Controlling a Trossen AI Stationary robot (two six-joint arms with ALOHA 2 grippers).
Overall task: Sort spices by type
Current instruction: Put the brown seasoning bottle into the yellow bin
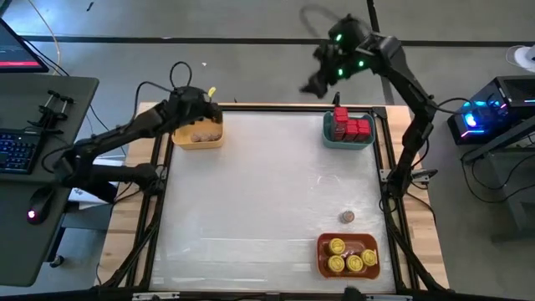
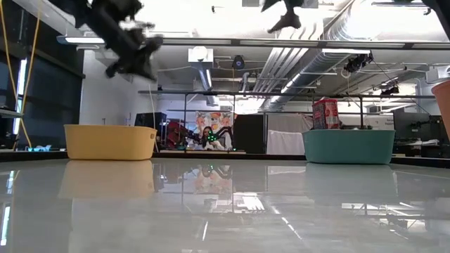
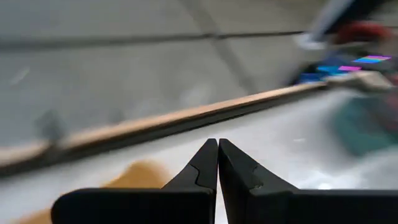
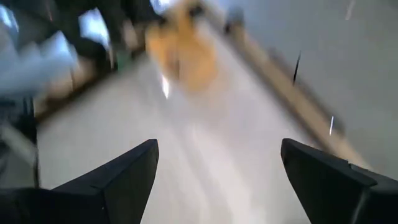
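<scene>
My left gripper (image 1: 206,107) (image 3: 217,143) is shut and empty, hovering over the far side of the yellow bin (image 1: 198,135), which holds tan-brown jars. My right gripper (image 1: 312,84) (image 4: 217,149) is open and empty, raised high beyond the table's far edge, left of the teal bin (image 1: 349,131) packed with red tins (image 1: 352,127). One small tan-brown jar (image 1: 347,217) stands alone on the table near the right edge. Yellow-lidded jars (image 1: 344,255) sit in the orange bin (image 1: 369,269) at the near right. In the low view, one red tin (image 2: 325,112) stands above the teal bin's rim.
The middle of the white table (image 1: 267,192) is bare. Bins stand at the far left, far right and near right corners. A dark frame rail runs along the table's edges. A desk with a keyboard (image 1: 17,150) stands left of the table.
</scene>
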